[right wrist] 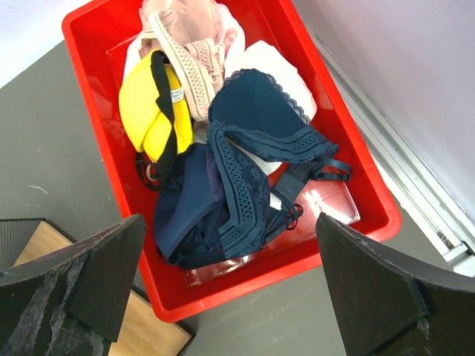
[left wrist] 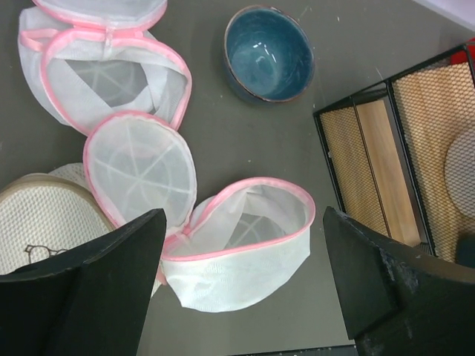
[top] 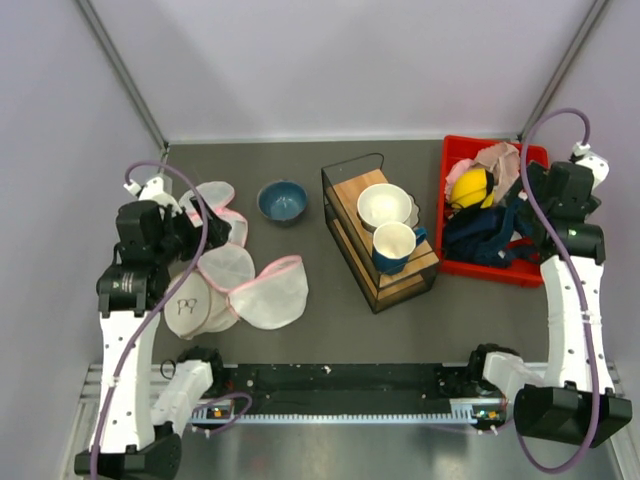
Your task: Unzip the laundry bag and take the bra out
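Note:
The laundry bag [top: 268, 293] lies left of centre, white mesh with pink zipper trim, zipper open and its two halves spread apart. In the left wrist view it [left wrist: 237, 256] looks empty. My left gripper [top: 197, 233] [left wrist: 243, 216] is open above it, holding nothing. The yellow bra [top: 468, 187] with dark trim lies in the red bin [top: 492, 271] at the right, among navy and pale pink garments. It also shows in the right wrist view [right wrist: 148, 111]. My right gripper [top: 528, 197] [right wrist: 230, 222] is open above the bin's [right wrist: 245, 285] right side, holding nothing.
More pink-trimmed mesh bags [top: 215, 200] [left wrist: 111, 74] and a flatter white round bag with a dark mark [top: 188, 305] [left wrist: 44, 222] lie at the left. A blue bowl [top: 282, 200] [left wrist: 269, 52] stands behind. A wire rack [top: 352, 255] holds a white bowl and a blue mug.

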`<state>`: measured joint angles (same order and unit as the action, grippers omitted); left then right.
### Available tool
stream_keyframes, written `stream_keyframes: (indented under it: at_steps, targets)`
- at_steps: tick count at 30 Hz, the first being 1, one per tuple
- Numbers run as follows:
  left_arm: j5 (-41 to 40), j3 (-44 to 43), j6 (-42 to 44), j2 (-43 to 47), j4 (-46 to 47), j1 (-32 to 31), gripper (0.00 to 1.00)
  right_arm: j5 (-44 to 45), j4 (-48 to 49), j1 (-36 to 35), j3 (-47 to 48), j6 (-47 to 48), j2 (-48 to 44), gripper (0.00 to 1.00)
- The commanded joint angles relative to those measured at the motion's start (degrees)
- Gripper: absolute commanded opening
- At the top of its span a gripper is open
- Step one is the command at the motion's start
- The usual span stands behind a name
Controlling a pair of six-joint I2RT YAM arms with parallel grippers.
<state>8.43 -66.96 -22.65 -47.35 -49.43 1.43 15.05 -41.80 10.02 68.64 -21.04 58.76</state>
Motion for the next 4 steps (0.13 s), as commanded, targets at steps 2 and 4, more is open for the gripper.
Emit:
stream_keyframes:
  at_steps: [2, 4]
  targets:
    - [2.6, 2.4, -0.1, 1.7, 2.2, 0.2, 0.93, 0.1, 0.6, 0.6, 0.4, -0.8, -1.1, 0.99]
    - [2.2, 2.6, 0.0, 2.2, 2.1, 0.2, 0.93, 0.2, 0.6, 0.6, 0.2, -0.8, -1.4, 0.99]
